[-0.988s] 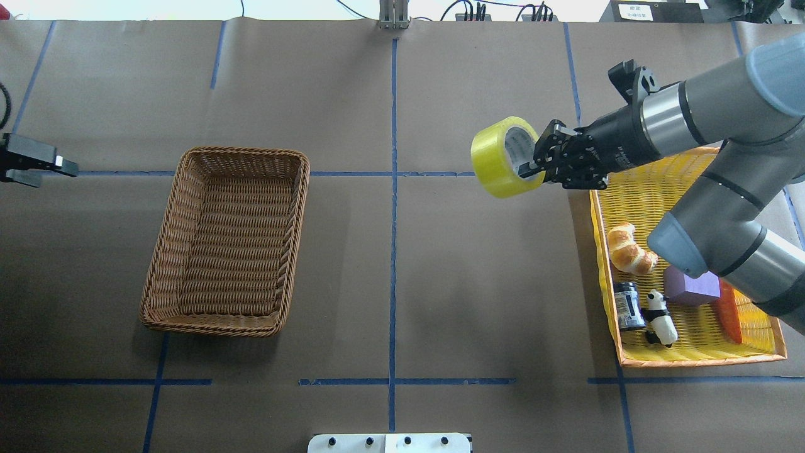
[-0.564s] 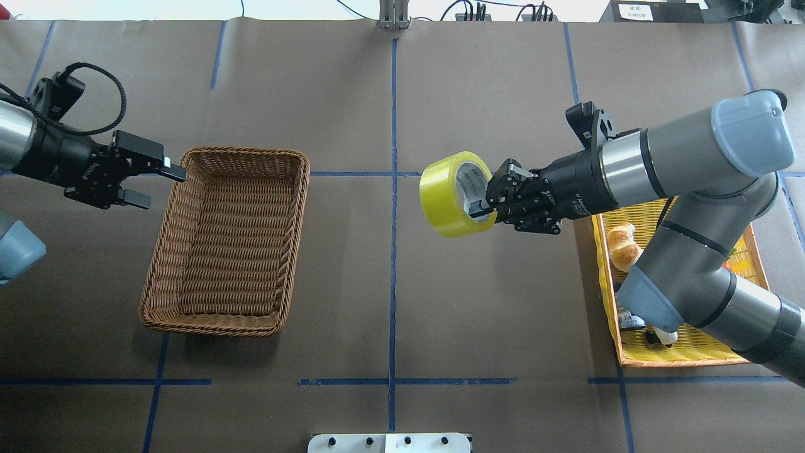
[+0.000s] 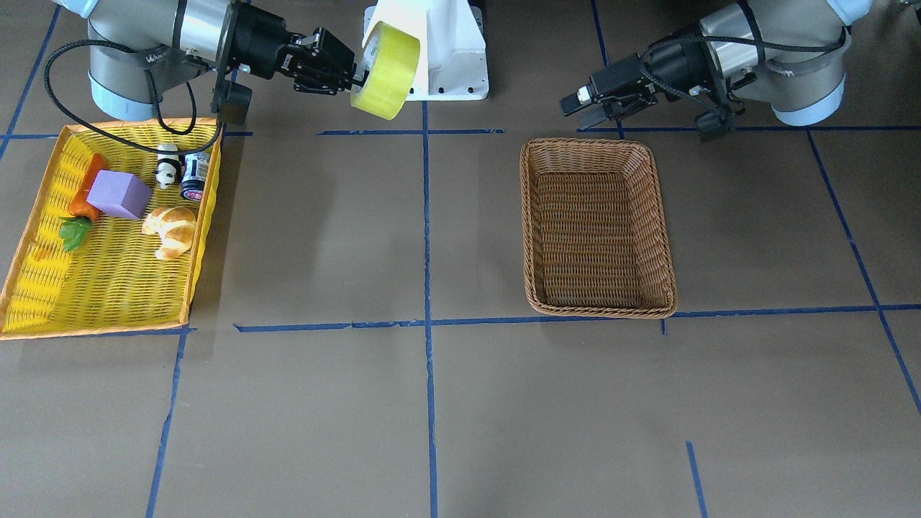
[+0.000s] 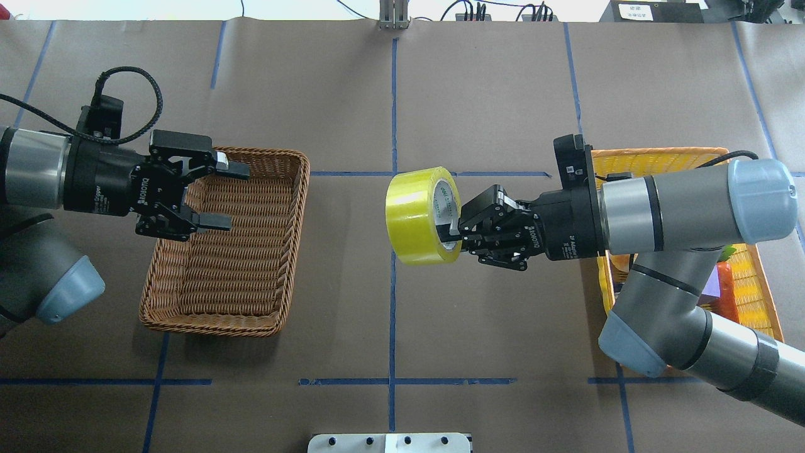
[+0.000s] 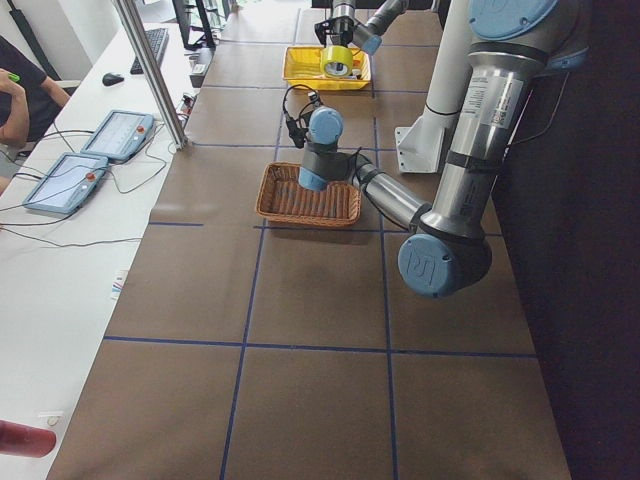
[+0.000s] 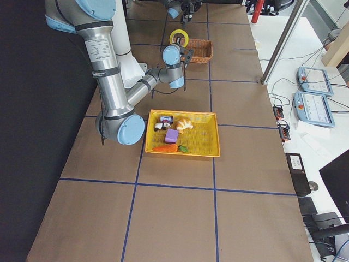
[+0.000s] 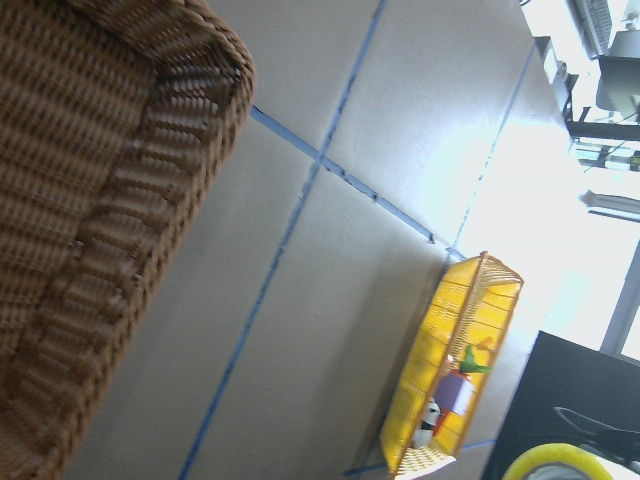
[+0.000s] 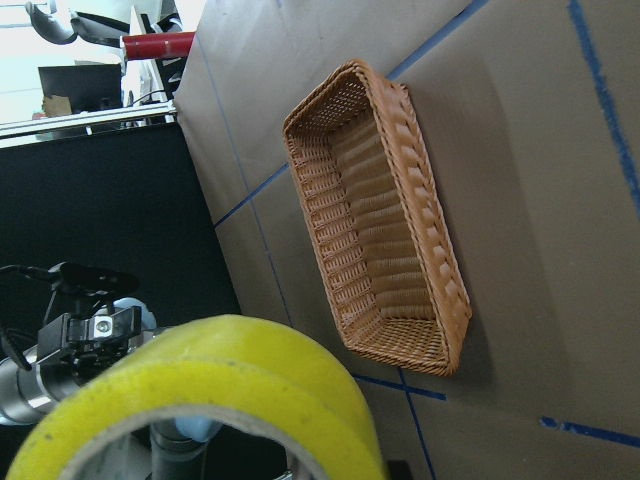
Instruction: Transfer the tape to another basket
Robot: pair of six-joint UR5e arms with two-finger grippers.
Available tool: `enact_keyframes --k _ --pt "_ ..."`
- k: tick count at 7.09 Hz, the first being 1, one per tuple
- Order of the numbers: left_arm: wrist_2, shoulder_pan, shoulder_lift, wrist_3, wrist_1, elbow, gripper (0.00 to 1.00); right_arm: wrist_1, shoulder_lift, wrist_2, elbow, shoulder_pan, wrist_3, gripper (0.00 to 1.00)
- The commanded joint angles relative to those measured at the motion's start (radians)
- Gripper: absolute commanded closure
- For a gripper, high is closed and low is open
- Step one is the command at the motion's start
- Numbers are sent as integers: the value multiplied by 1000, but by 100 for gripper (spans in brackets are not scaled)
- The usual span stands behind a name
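Observation:
The tape (image 4: 414, 217), a wide yellow roll with a pale core, hangs in the air over the table's middle line. My right gripper (image 4: 458, 234) is shut on its wall, one finger inside the core. The tape also shows in the front view (image 3: 388, 68) and fills the bottom of the right wrist view (image 8: 200, 400). The brown wicker basket (image 4: 300, 207) lies empty on the left half of the table. My left gripper (image 4: 226, 195) is open and empty above the basket's left part, facing the tape. The front view shows that gripper (image 3: 581, 108) beyond the basket (image 3: 597, 311).
A yellow, orange-rimmed tray (image 3: 194, 244) on the robot's right holds a croissant (image 3: 171, 229), a purple cube (image 3: 119, 194), a panda figure (image 3: 168, 173), a dark can (image 3: 194, 175) and a carrot (image 3: 83, 201). Blue tape lines cross the brown table cover.
My right arm has carried the tape leftward from near the yellow tray to the table's middle. My left arm has come in from the left edge to above the wicker basket, still open.

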Motion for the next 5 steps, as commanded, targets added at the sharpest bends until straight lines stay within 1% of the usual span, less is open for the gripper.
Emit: enact_keyframes --k 1,2,3,4,5 --pt "145 72 -28 -194 -195 -19 0 121 0 -29 -4 -49 10 98" --pt "214 106 -48 -291 -218 -57 0 179 0 -81 -4 -95 10 98" --pt "299 158 -52 -356 -234 -100 0 230 -6 -102 -6 -133 10 98" --pt "410 216 -53 -394 -286 -113 0 256 -9 -103 -4 -156 10 98" --pt "424 253 -52 -390 -288 -105 0 261 -8 -105 0 -166 10 98"
